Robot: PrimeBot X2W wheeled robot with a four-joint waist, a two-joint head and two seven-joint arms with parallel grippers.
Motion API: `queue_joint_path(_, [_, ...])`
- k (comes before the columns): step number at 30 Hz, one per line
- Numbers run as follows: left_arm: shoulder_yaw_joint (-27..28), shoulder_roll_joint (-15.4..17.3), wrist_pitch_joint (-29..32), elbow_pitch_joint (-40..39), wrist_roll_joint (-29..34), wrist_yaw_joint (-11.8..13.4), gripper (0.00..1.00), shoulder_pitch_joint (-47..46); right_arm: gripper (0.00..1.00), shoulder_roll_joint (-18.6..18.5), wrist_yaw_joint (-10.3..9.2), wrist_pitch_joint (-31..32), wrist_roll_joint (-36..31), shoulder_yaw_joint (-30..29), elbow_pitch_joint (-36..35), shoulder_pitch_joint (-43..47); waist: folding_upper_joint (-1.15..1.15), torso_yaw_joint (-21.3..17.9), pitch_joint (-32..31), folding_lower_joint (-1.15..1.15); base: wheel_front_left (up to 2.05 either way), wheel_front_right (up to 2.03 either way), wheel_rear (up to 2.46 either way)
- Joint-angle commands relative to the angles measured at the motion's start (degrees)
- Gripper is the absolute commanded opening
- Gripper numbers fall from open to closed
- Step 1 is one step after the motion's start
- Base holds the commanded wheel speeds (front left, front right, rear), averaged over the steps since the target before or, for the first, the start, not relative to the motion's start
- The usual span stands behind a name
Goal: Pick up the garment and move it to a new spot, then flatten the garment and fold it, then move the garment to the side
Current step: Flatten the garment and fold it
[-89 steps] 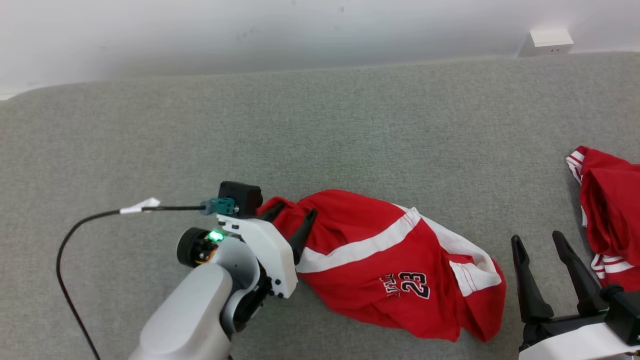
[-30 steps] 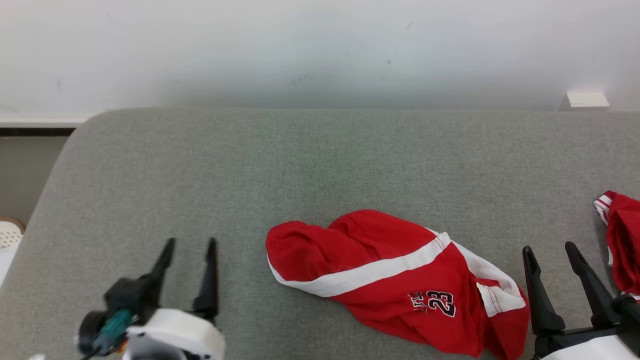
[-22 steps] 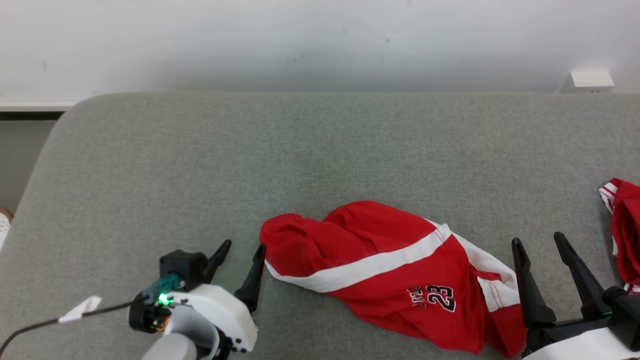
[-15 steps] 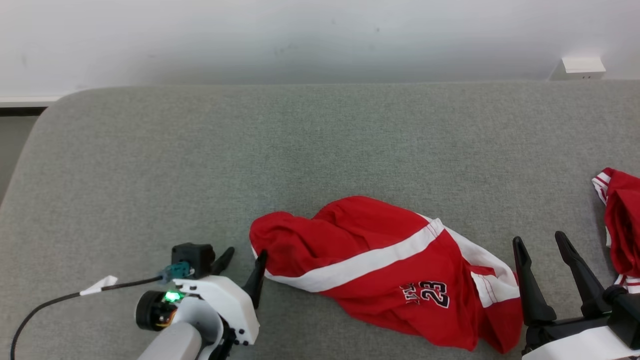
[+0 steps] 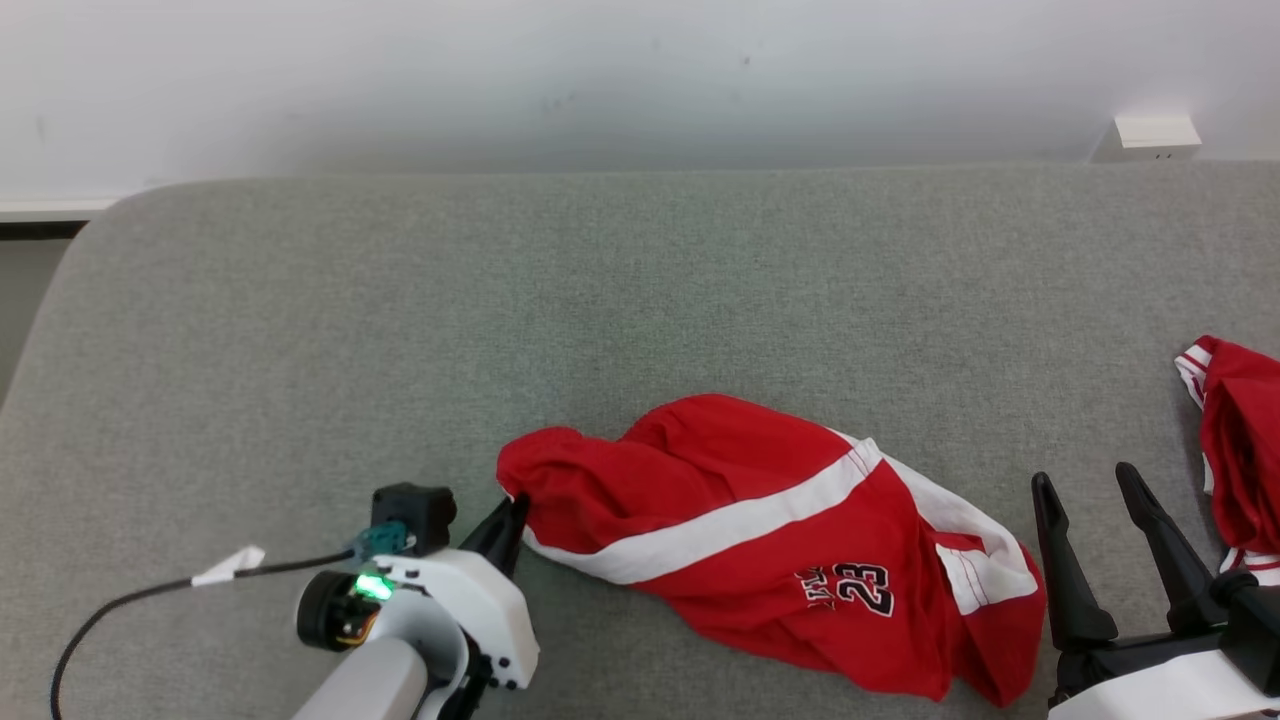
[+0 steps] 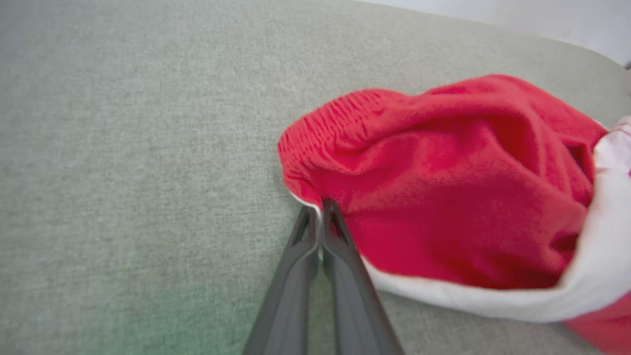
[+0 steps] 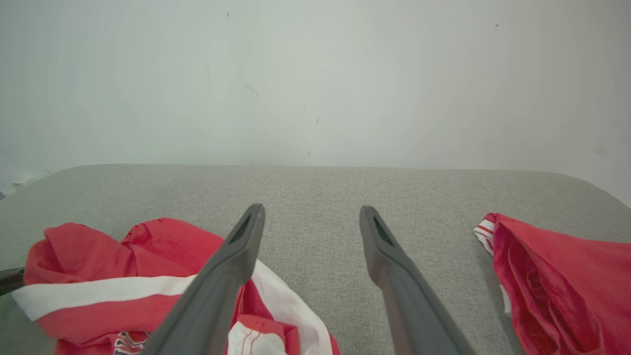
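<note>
Pinching red garment (image 5: pixel 700 500) at its left hem, left gripper (image 5: pixel 514 506) clamped tight, right gripper (image 5: pixel 1083 476) spread wide, empty, over grey cushion (image 5: pixel 500 300)

The garment (image 5: pixel 760 540) is lying on the cushion (image 5: pixel 400 320) at the lower centre of the head view, with my left gripper (image 5: pixel 515 505) touching its left end. My right gripper (image 5: pixel 1083 476) is hanging at the lower right, just beside its right end. A second garment (image 5: pixel 1240 450) is lying at the right edge.
</note>
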Motion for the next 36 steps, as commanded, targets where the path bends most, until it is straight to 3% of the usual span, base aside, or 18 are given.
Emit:
queue_joint_path(1, [0.6, 0.27, -1.76, -0.98, 1.09, 1.48, 0.0, 1.91, 1.0, -0.05, -0.17, -0.17, 0.26, -0.2, 0.2, 0.24, 0.0, 0.21, -0.61, 0.0, 0.0, 0.0, 0.0])
queue_joint_path(6, [3.43, 1.95, -4.26, -8.63, 0.34, 7.31, 0.0, 7.1, 1.0, -0.04, -0.17, -0.34, 0.41, -0.78, 0.3, 1.18, 0.0, 1.15, -1.84, 0.0, 0.0, 0.0, 0.0])
queue_joint_path(12, [6.49, 4.91, -1.82, -22.42, -1.13, 14.61, 0.0, 16.21, 1.0, -0.04, -0.17, -0.25, 0.82, -1.03, 0.04, 2.13, 0.0, 2.91, -2.7, 0.0, 0.0, 0.0, 0.0])
queue_joint_path(19, [7.57, 8.2, 2.56, -35.09, -0.19, 19.87, 0.0, 21.64, 1.0, -0.05, -0.17, 0.18, 0.69, -0.73, -0.01, 1.81, 0.0, 3.7, -2.93, 0.0, 0.0, 0.0, 0.0])
queue_joint_path(23, [5.87, 8.26, 5.24, -38.93, 0.64, 20.12, 0.0, 20.03, 1.0, -0.04, -0.17, 0.38, 0.8, -0.42, -0.08, 1.57, 0.0, 3.37, -2.8, 0.0, 0.0, 0.0, 0.0])
queue_joint_path(27, [3.0, 7.37, 7.62, -39.29, 1.78, 18.83, 0.0, 16.58, 1.0, -0.05, -0.17, 0.44, 0.71, -0.19, -0.04, 1.31, 0.0, 2.25, -2.54, 0.0, 0.0, 0.0, 0.0])
queue_joint_path(36, [-3.03, 2.23, 9.98, -31.4, 2.85, 14.99, 0.0, 8.75, 1.0, -0.04, -0.17, 0.29, 1.19, 0.22, 0.27, 0.56, 0.0, -0.87, -1.69, 0.0, 0.0, 0.0, 0.0])
